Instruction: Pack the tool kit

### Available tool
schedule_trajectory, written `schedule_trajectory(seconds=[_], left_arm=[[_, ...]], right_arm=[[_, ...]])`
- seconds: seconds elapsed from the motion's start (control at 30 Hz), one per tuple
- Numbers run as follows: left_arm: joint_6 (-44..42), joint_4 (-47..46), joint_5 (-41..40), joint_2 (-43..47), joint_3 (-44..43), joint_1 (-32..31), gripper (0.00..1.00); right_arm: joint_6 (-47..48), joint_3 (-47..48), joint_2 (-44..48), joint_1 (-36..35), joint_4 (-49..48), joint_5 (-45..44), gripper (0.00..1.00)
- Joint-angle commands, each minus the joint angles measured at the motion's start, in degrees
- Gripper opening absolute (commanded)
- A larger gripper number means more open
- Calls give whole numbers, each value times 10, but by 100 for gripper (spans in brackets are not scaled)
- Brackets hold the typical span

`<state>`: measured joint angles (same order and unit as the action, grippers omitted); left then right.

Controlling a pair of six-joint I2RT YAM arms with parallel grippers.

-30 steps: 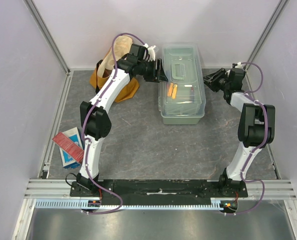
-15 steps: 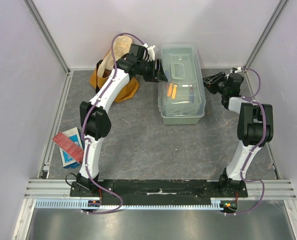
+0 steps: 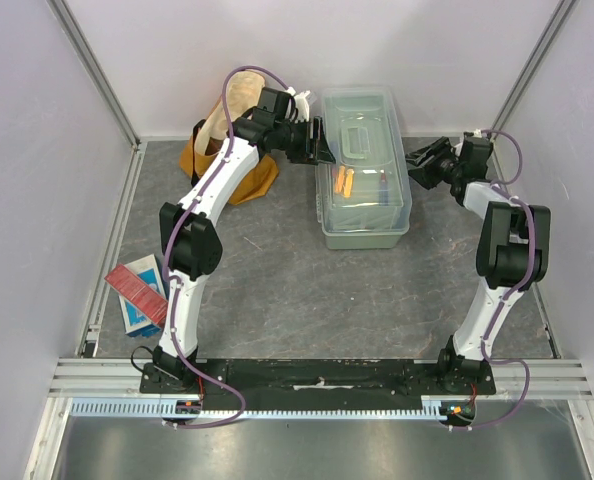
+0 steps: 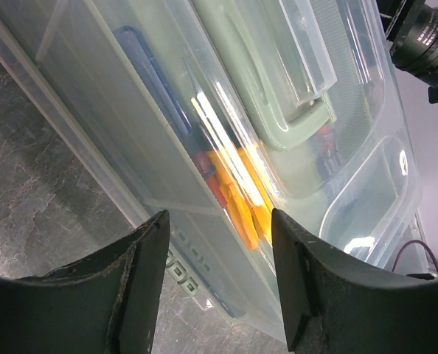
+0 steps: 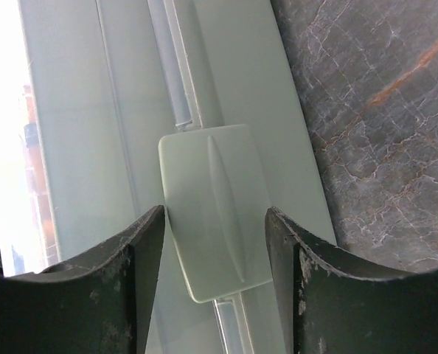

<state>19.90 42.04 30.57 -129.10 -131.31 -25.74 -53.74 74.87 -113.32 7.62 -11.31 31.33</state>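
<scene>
Far from toolbox [image 3: 366, 196], illegibly printed booklet [image 3: 137, 291].

Left arm reaching far forward, left gripper [image 3: 322, 150] fingers spread wide, right arm stretched forward, right gripper [image 3: 414, 160] fingers parted, pointing left

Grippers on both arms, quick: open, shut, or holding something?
Left gripper: open, empty, beside the pale grey-green plastic toolbox with clear lid.
Right gripper: open, empty, with the toolbox's pale green side latch in its gap.
</scene>
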Motion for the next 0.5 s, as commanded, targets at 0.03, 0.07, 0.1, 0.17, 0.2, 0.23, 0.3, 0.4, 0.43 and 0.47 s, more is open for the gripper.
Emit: schedule_trajectory(seconds=[0.03,0.07,0.1,0.17,0.2,0.23,0.3,0.4,0.43,0.47], left_arm=[[-2,28,-13,-41,6,-19,63],[-2,28,-13,-42,6,-19,63],[-3,28,-13,-43,7,-20,63],[-2,28,-13,-44,9,-19,63],[-2,28,-13,-43,10,-19,63],[-3,28,-13,-42,11,-19,63],[-3,28,-16,-42,14,-19,63],[2,28,-17,-41,17,-21,63],[6,28,-16,-41,17,-20,63],[8,27,-15,-41,17,-19,63]], right_arm=[[5,42,5,6,16,46,65],[1,48,5,9,11,47,66],[-2,52,5,12,8,46,67],[-7,55,6,15,-4,45,68],[-8,55,6,18,-6,44,68],[-8,55,6,19,-6,42,68],[-6,49,11,23,-6,30,69],[-1,44,16,33,12,1,61],[2,42,19,35,17,-10,56],[10,41,22,36,28,-27,53]])
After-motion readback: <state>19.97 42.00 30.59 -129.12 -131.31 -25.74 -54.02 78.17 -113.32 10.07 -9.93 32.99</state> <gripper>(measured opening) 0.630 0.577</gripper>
